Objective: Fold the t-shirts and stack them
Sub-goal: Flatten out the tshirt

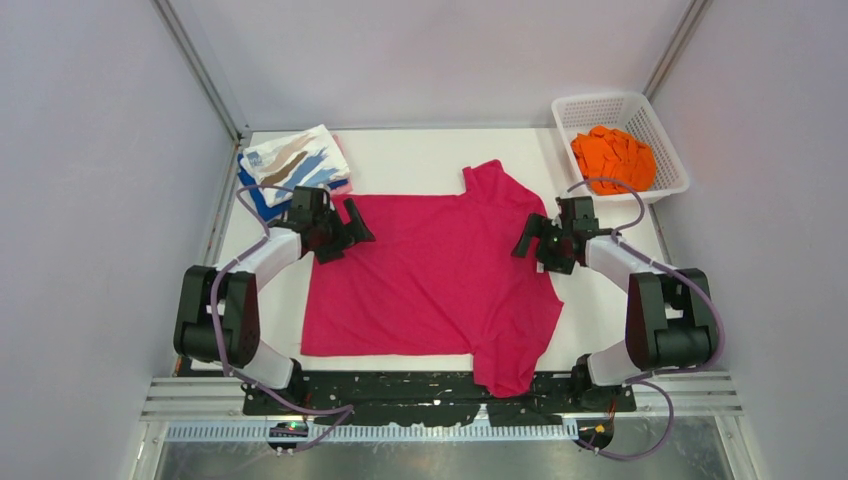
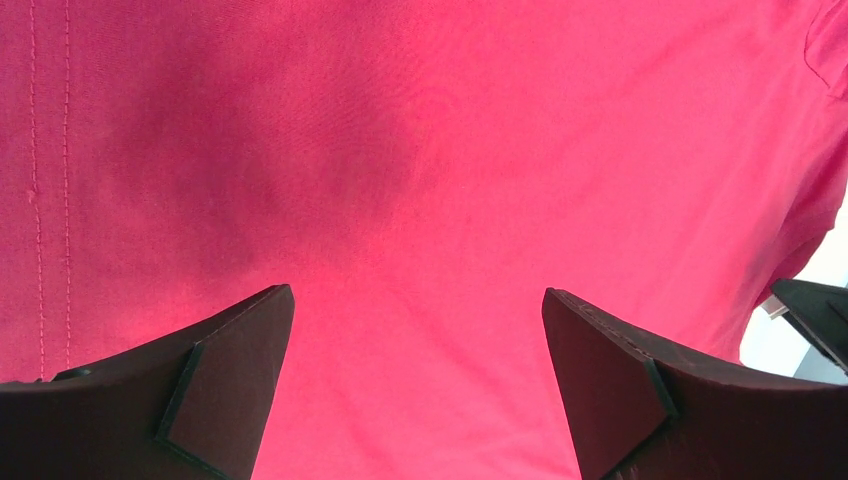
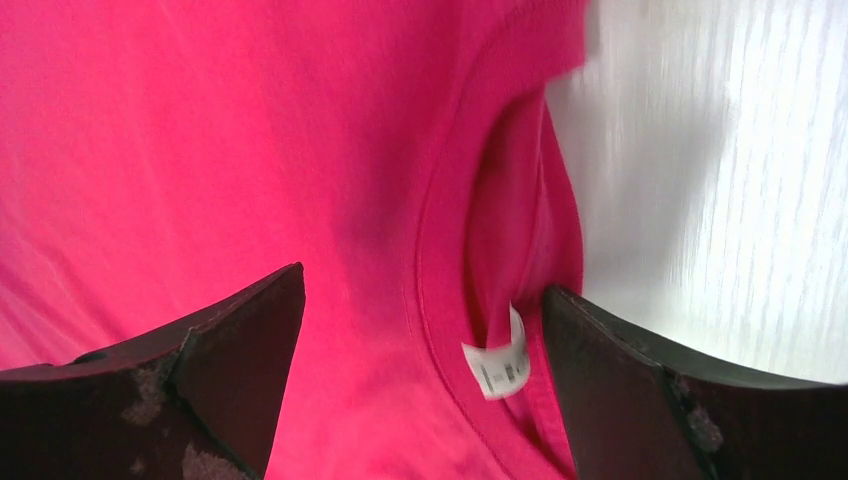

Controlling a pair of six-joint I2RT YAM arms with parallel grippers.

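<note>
Bright, even light, soft shadows.
Top view was sharp; the table (image 3: 720, 180) was blurred at the right wrist view's upper right; a dim shadow darkened the magenta t-shirt (image 2: 250, 170).

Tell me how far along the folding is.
Done: a folded stack at far left, streaked shirt on top. In hand: the magenta shirt lies spread out, left tool and right tool open over it. Left: the orange shirt, crumpled in the basket.

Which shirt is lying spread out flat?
The magenta t-shirt, mid-table; the streaked white shirt lies folded far left, the orange shirt is bunched in the basket.
</note>
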